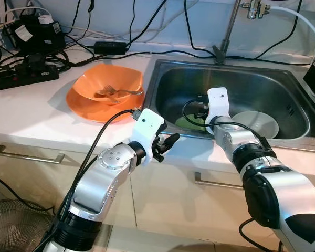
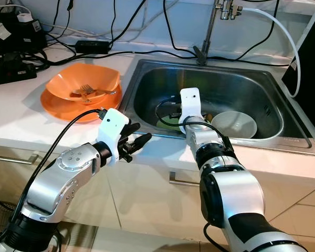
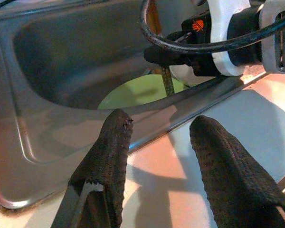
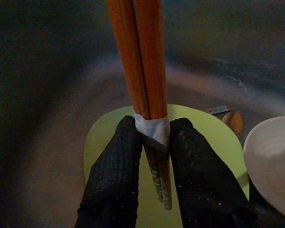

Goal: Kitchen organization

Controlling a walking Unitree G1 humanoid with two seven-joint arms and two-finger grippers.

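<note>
My right gripper (image 4: 152, 147) clenching orange chopsticks (image 4: 140, 57) over green plate (image 4: 199, 137) inside sink (image 1: 283, 94); left gripper (image 3: 159, 147) hovering released at sink's front edge.

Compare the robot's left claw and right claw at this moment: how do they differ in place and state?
The left claw hovers over the white counter just outside the sink's front rim, while the right claw reaches down inside the sink. The left claw is open and holds nothing; the right claw is shut on a pair of orange chopsticks above a green plate. Both have two black fingers.
</note>
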